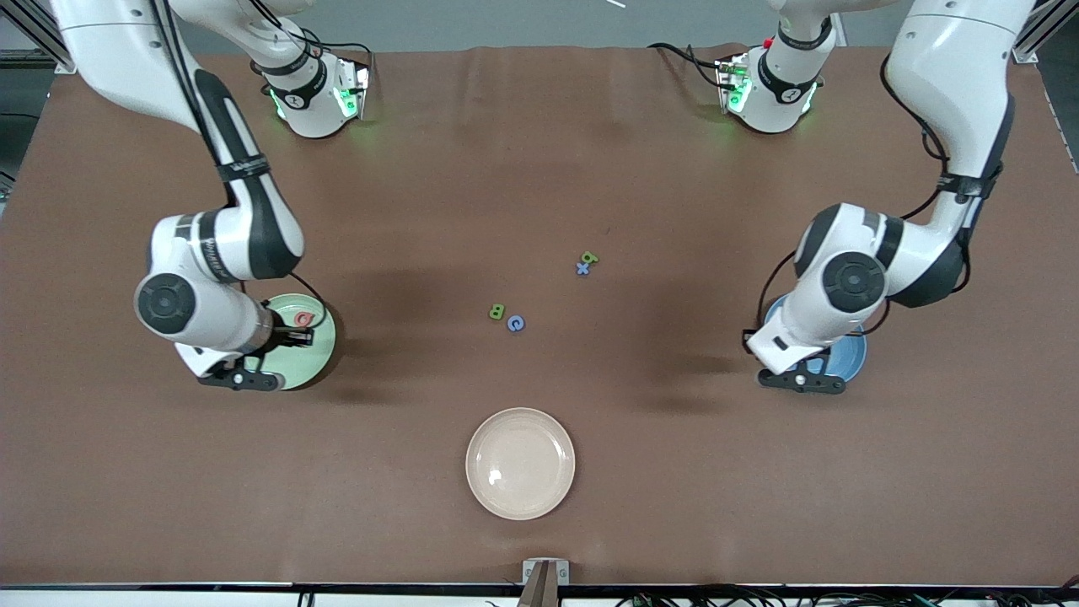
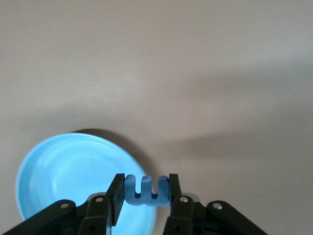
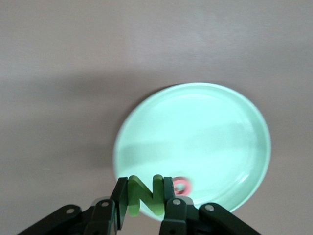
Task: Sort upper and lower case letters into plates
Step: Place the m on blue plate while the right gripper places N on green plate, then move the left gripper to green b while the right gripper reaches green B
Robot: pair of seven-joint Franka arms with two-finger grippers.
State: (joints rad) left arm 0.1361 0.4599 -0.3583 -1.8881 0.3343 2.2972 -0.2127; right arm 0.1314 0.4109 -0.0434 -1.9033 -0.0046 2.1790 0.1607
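Note:
My left gripper point(image 2: 145, 182) is shut on a blue foam letter point(image 2: 146, 197) shaped like an m or w. It hangs over the rim of the sky blue plate point(image 2: 63, 176), which lies at the left arm's end of the table point(image 1: 850, 361). My right gripper point(image 3: 145, 182) is shut on a green letter N point(image 3: 146, 198) above the edge of the pale green plate point(image 3: 205, 132). That plate point(image 1: 319, 361) lies at the right arm's end and holds a red letter point(image 1: 305, 319).
Loose letters lie mid-table: a green B point(image 1: 496, 311) beside a blue c point(image 1: 516, 323), and farther from the front camera a green letter point(image 1: 589, 257) touching a blue x point(image 1: 582, 269). A cream-beige plate point(image 1: 520, 463) lies near the front edge.

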